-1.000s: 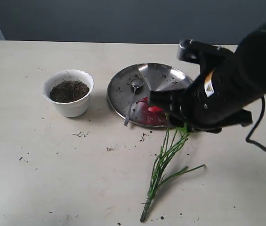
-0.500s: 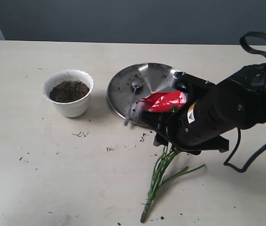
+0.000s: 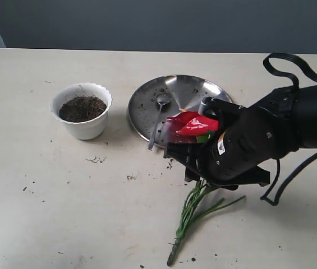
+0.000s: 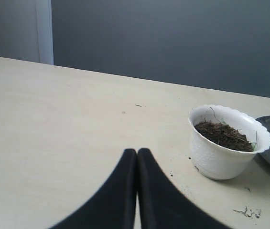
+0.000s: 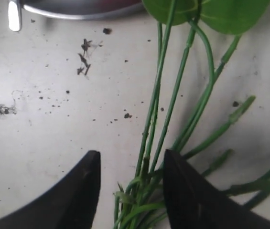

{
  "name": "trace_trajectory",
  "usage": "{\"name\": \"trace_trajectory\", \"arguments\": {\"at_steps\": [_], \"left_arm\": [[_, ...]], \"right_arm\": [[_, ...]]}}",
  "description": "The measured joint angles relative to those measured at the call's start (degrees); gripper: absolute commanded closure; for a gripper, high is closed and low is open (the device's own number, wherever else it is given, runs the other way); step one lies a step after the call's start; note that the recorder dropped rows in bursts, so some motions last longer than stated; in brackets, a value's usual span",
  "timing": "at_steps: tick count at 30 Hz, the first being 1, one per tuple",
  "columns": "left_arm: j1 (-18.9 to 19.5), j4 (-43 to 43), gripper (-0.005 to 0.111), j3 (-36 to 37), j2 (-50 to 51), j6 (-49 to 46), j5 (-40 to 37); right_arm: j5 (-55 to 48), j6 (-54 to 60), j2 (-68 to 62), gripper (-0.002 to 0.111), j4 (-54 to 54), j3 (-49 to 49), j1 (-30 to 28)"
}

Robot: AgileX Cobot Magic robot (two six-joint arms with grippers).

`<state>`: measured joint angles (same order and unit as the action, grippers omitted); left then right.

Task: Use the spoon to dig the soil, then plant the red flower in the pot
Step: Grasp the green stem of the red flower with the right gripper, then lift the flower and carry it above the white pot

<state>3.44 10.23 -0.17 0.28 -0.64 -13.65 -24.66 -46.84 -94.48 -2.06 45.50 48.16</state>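
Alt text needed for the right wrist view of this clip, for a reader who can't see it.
The right tool, jaws open, straddles the red flower's bunched green stems lying on a pale table dotted with soil crumbs. A green leaf and a steel plate's rim sit at the frame's edge.

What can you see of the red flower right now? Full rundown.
The red flower is artificial-looking: a glossy red bloom, a broad green leaf and a bunch of long thin green stems. The bloom sits raised at the steel plate's near edge, against the front of the right arm. The stems trail toward the camera, their ends on the table. In the right wrist view the right gripper has open jaws either side of the stem bunch; whether they touch it is unclear.
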Motion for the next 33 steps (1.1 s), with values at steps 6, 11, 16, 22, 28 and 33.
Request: {"name": "trace_trajectory", "arguments": {"at_steps": [6,11,16,22,28,33], "left_arm": [[0.0,0.0,0.106,0.0,0.0,0.0,0.0],[0.0,0.0,0.106,0.0,0.0,0.0,0.0],[0.0,0.0,0.106,0.0,0.0,0.0,0.0],[0.0,0.0,0.106,0.0,0.0,0.0,0.0],[0.0,0.0,0.106,0.0,0.0,0.0,0.0],[0.0,0.0,0.106,0.0,0.0,0.0,0.0]], "right_arm": [[1.27,-0.24,-3.52,0.066,0.11,0.34,0.0],[1.94,-0.24,-5.46,0.074,0.21,0.8,0.0],[1.74,-0.24,-5.55,0.107,0.43,0.82,0.0],[1.6,-0.6,-5.68,0.109,0.31,0.82,0.0],[1.03,-0.6,-4.07,0.109,0.2,0.82,0.0],[1.28,-0.6,1.19,0.109,2.06,0.82,0.0]]}}
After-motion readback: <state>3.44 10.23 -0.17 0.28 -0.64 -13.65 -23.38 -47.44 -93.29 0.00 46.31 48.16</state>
